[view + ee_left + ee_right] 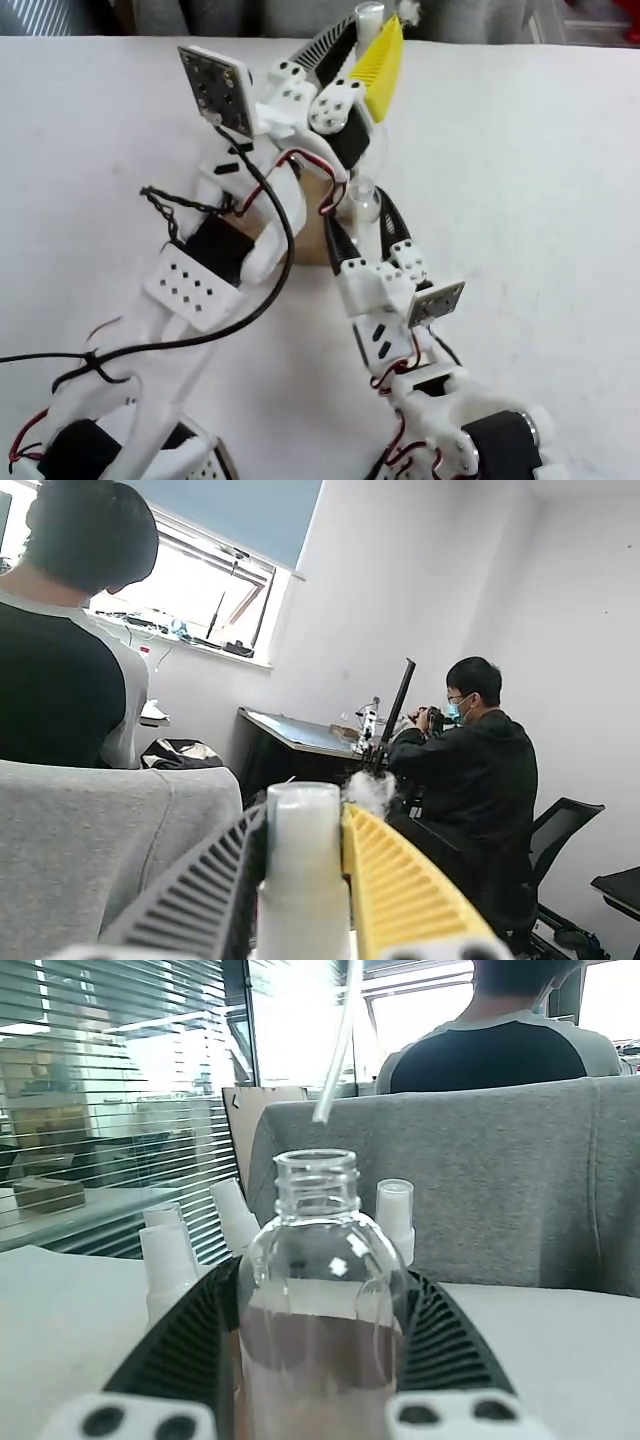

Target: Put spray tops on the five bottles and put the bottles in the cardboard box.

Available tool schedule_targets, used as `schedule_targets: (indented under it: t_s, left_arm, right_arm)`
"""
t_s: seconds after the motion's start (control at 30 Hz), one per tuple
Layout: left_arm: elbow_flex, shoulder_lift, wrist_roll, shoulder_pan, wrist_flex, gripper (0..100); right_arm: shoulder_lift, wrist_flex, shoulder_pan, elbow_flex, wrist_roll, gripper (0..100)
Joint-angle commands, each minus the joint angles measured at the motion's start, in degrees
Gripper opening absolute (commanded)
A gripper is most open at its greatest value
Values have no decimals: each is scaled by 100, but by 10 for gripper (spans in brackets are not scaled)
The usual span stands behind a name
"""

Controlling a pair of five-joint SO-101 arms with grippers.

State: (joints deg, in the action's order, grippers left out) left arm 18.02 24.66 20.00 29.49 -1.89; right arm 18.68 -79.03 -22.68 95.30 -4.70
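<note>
Clear bottle (320,1230) clenched in right pincer (322,1285); left pincer (301,816) grips spray top (300,880); other tops (168,1255) on bottles behind it.

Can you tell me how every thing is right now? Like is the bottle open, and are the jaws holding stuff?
Bottle: upright, neck open, no top on.
Right jaws: shut on the bottle.
Held spray top: not on the bottle yet; its tube hangs over the neck.
Left jaws: shut on the held spray top.
Other spray tops: on their bottles, one leaning.
</note>
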Motion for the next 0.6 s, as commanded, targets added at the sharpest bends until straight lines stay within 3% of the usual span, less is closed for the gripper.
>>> schedule_targets:
  t_s: [0.0,0.17,0.57]
  left_arm:
    - [-273,242,35,-75,176,20]
    - [-114,242,35,-242,185,20]
    - [1240,286,70,-198,1152,20]
  right_arm:
    - [154,22,13,62,-26,15]
    - [154,22,22,62,-26,15]
    - [154,22,22,62,-26,15]
